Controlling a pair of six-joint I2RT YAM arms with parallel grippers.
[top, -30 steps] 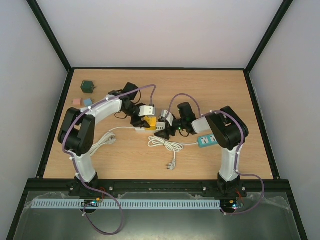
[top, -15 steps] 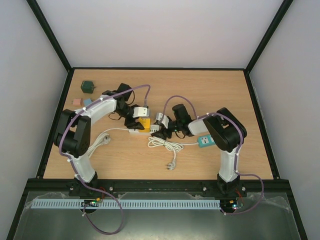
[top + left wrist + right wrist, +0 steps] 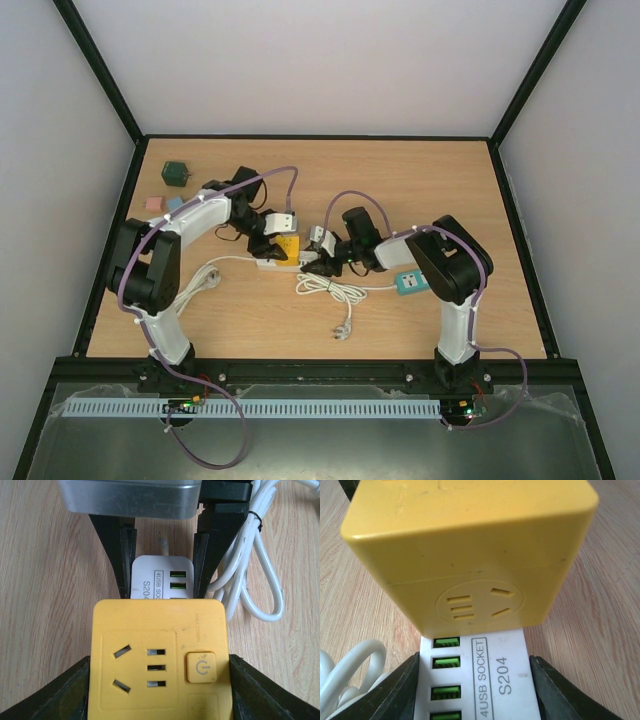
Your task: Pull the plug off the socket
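A yellow cube plug [image 3: 160, 660] sits plugged into a white USB socket strip [image 3: 159, 580] lying on the wooden table. My left gripper [image 3: 160, 680] is shut on the yellow plug, one finger pressed to each side. In the right wrist view the yellow plug [image 3: 470, 545] stands on the far end of the socket strip [image 3: 485, 680]. My right gripper [image 3: 475, 690] is shut on the strip's sides. From above, the plug [image 3: 288, 246], the strip [image 3: 272, 263] and both grippers [image 3: 268, 244] [image 3: 312, 260] meet at the table's middle.
A coiled white cable [image 3: 330, 288] with a loose plug end [image 3: 343, 332] lies in front of the right gripper. A teal power strip [image 3: 412, 281] is under the right arm. A green block [image 3: 176, 172] and pink and blue blocks [image 3: 163, 203] sit far left.
The right gripper's fingers have closed onto the white socket strip. Both grippers and the plug shifted slightly left early on, then held still.
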